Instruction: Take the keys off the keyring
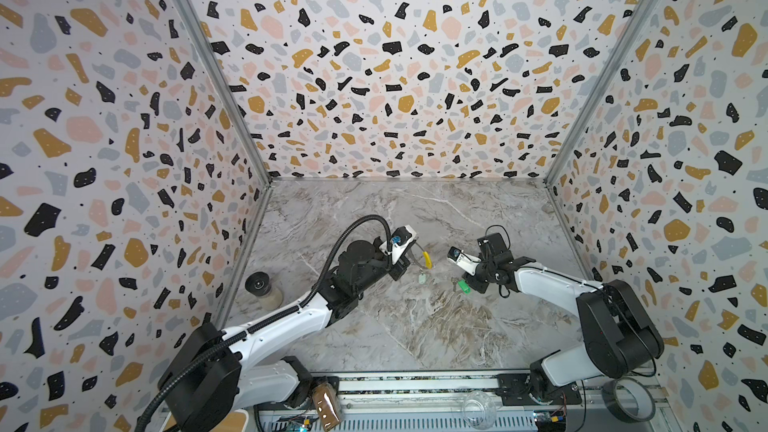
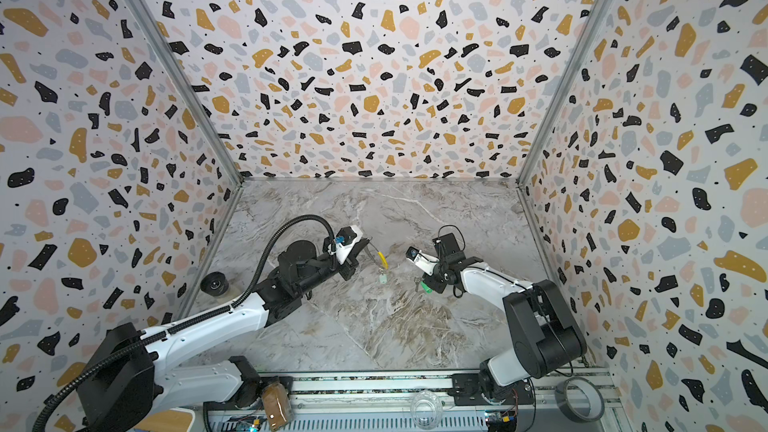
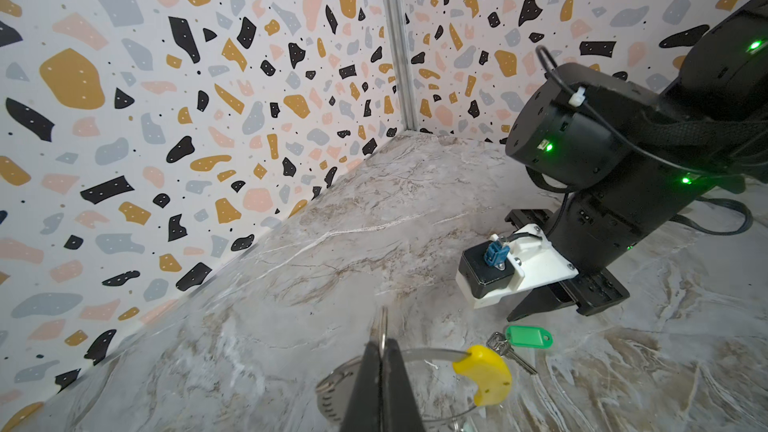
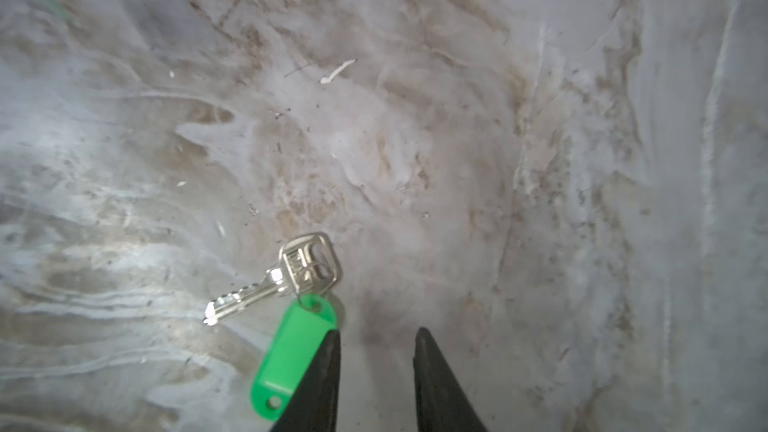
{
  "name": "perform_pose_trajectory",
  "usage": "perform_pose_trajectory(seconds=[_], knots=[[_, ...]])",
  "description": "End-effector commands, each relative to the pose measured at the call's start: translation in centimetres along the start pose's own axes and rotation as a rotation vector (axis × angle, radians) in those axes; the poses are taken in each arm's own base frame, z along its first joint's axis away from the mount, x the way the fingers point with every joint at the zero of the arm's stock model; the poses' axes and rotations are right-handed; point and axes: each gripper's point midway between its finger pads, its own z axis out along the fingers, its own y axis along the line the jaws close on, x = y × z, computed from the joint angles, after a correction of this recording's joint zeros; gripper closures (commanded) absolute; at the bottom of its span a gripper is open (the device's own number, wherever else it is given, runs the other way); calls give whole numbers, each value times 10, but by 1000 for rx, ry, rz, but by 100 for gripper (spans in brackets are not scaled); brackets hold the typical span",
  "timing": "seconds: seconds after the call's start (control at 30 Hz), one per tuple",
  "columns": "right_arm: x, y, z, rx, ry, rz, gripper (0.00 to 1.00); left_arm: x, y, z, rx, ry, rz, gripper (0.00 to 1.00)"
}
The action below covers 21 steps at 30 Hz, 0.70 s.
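The keyring is a thin grey hoop with a yellow sleeve, held off the marble floor. My left gripper is shut on its rim. In both top views a pale mint tag hangs below the yellow sleeve. A silver key with a bright green tag lies flat on the floor, apart from the hoop. My right gripper stands open just above it, one finger beside the tag's edge and nothing between the fingers. The green tag also shows from above.
A jar with a black lid stands by the left wall. On the front rail lie a brown spice jar, a clear glass jar and a dark tape roll. Patterned walls enclose three sides.
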Motion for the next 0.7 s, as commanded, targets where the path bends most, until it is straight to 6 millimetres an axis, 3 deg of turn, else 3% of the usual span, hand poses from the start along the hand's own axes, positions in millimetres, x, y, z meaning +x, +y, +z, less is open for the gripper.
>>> perform_pose_trajectory(seconds=[0.0, 0.17, 0.37, 0.47, 0.67], knots=[[-20, -23, -17, 88, -52, 10, 60, -6, 14, -5, -71, -9, -1, 100], [-25, -38, -41, 185, -83, -15, 54, 10, 25, -1, -128, 96, -33, 100], [-47, -28, -74, 213, -260, -32, 48, 23, 35, -15, -194, 166, -28, 100], [-51, -21, -81, 212, -300, -42, 47, 30, 35, -22, -195, 225, -23, 100], [-52, -12, -84, 188, -320, -47, 47, 25, 37, -47, -195, 283, 5, 100]])
